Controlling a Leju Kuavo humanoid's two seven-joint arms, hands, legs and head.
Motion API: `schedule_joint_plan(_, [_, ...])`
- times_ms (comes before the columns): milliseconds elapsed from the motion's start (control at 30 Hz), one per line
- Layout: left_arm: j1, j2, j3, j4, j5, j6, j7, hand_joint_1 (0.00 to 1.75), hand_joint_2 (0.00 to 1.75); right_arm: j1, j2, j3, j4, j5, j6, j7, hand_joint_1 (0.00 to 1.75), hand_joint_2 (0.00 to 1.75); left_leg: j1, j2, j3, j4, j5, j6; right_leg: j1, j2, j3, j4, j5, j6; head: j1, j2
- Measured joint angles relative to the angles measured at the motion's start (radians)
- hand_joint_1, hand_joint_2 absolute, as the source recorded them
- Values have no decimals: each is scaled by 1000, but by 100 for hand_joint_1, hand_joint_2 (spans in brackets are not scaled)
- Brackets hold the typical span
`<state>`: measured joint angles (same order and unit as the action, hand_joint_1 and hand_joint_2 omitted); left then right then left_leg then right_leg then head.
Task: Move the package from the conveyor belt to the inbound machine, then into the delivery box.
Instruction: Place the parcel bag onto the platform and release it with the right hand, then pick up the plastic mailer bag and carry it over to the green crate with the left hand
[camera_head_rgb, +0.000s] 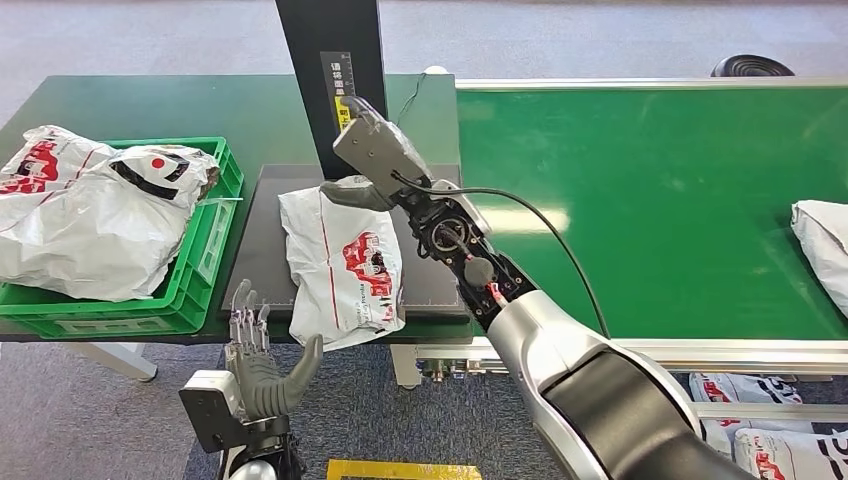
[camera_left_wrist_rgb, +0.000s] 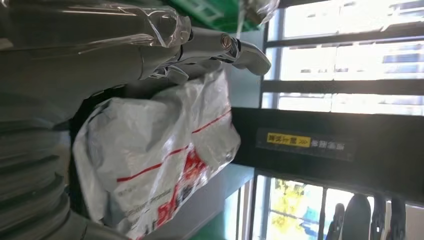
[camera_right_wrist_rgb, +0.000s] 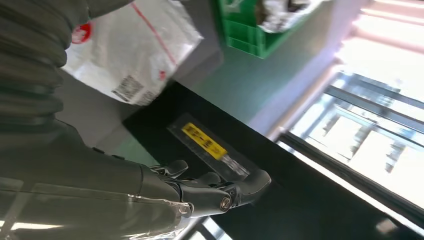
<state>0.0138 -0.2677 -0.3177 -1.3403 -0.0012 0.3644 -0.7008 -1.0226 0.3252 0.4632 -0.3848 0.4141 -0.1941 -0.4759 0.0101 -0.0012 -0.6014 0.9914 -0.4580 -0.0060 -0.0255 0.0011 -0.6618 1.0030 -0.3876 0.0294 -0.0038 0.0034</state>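
Observation:
A white package (camera_head_rgb: 340, 265) with red print lies flat on the dark platform of the inbound machine (camera_head_rgb: 265, 215), its near end hanging over the front edge. My right hand (camera_head_rgb: 375, 155) hovers over the package's far end, close to the black post (camera_head_rgb: 330, 60), fingers apart and holding nothing. In the right wrist view that hand (camera_right_wrist_rgb: 200, 192) is off the package (camera_right_wrist_rgb: 130, 55). My left hand (camera_head_rgb: 265, 365) is below the table's front edge, fingers spread and empty. In the left wrist view the package (camera_left_wrist_rgb: 160, 165) lies just beyond the left hand (camera_left_wrist_rgb: 200, 50).
A green crate (camera_head_rgb: 205, 255) left of the platform holds several white packages. The green conveyor belt (camera_head_rgb: 650, 200) runs to the right, with another white package (camera_head_rgb: 825, 245) at its right edge. More packages (camera_head_rgb: 770, 430) lie below the belt.

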Motion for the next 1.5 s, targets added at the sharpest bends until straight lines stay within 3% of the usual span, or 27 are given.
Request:
schedule_joint_plan(133, [-52, 30, 13, -20, -21, -6, 0, 0, 175, 102, -19, -31, -92, -89, -98, -173, 0, 175, 0, -1, 0, 0, 0, 0, 0, 0, 0, 0, 0, 0, 0, 0])
schedule_joint_plan(233, [-79, 55, 33, -32, -27, -22, 0, 0, 175, 210, -46, -50, -228, -173, -133, -215, 0, 175, 0, 0, 0, 0, 0, 0, 0, 0, 0, 0, 0, 0, 0, 0])
schedule_joint_plan(500, [-96, 97, 47, -34, -13, -23, 0, 0, 175, 459, -140, -61, -603, -282, -170, -222, 0, 175, 0, -1, -1, 0, -1, 0, 0, 0, 0, 0, -1, 0, 0, 0])
schedule_joint_plan(667, [-81, 113, 50, -34, -12, -15, 0, 0, 175, 604, -183, -55, -763, -308, -181, -224, 0, 175, 0, -1, -1, 0, -1, 0, 0, 0, 0, 0, -1, 0, 0, 0])
schedule_joint_plan(800, [-79, 129, 51, -33, 33, -93, 0, 0, 175, 698, -194, -40, -851, -331, -213, -224, 0, 175, 0, -1, -1, -1, -1, 0, 0, 0, 0, 0, -1, 0, 0, 0])
schedule_joint_plan(1033, [-81, 149, 58, -31, 63, -150, 1, 0, 175, 781, -196, -33, -941, -356, -232, -224, 0, 175, 0, 0, 0, -1, -1, 0, 0, 0, 0, 0, -1, -1, 0, 0])
schedule_joint_plan(1267, [-119, 172, 60, -7, 68, -209, 45, 0, 175, 861, -178, -36, -1000, -378, -170, -224, 0, 175, 0, 0, 0, -1, -1, 0, 0, 0, 0, 0, -1, -1, 0, 0])
schedule_joint_plan(1500, [-182, 222, 32, 49, -67, -217, 100, 0, 175, 953, -166, -45, -1005, -350, -151, -224, 0, 175, 0, 0, 0, -1, -1, 0, 0, 0, 0, 0, -1, -1, 0, 0])
